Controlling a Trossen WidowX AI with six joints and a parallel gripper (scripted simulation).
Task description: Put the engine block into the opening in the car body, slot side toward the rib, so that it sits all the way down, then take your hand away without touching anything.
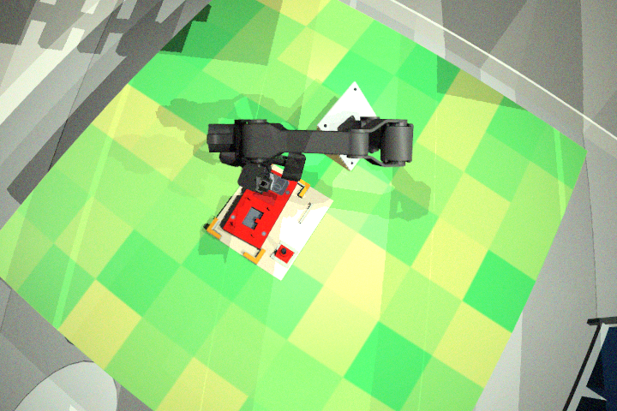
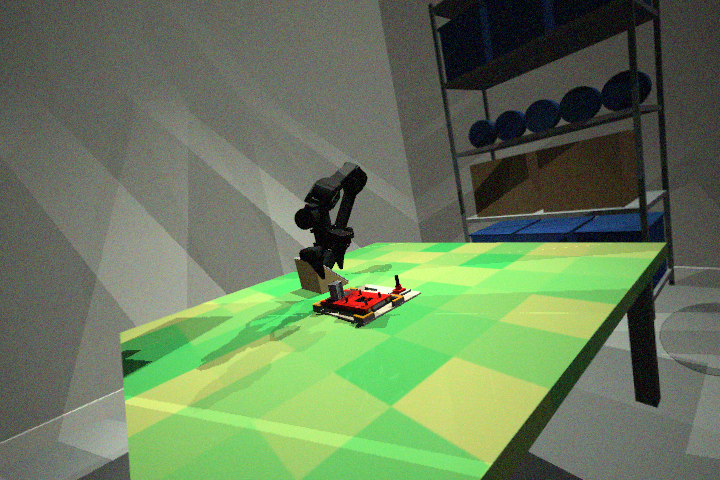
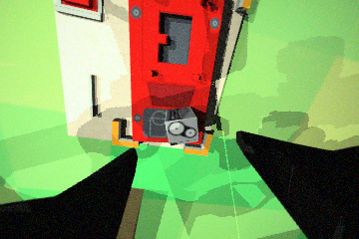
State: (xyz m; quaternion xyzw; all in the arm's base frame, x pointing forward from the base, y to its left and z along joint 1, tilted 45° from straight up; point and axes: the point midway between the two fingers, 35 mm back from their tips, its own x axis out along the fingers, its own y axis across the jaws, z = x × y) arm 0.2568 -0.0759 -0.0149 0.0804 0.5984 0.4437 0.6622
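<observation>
The red car body (image 1: 243, 204) (image 2: 345, 303) (image 3: 144, 65) lies in its fixture. Its dark grey opening (image 1: 252, 217) (image 3: 181, 42) has a red rib at one long side. The grey engine block (image 2: 336, 290) (image 3: 182, 127) stands upright at the body's other end, beside a dark grey panel (image 3: 152, 124). Two round shapes mark its top; dark slots show on its side towards the opening. It is outside the opening. My gripper (image 1: 276, 178) (image 2: 331, 272) (image 3: 186, 143) is open and empty, above the engine block's end of the body. In the top view it partly hides that end.
The white fixture board (image 1: 305, 231) (image 2: 410, 294) (image 3: 78, 82) has yellow corner brackets and a narrow slot. A red square with a black upright stick (image 1: 284, 251) (image 2: 396, 281) sits at one corner. The white-topped arm mount (image 1: 345, 104) (image 2: 310, 279) stands close behind.
</observation>
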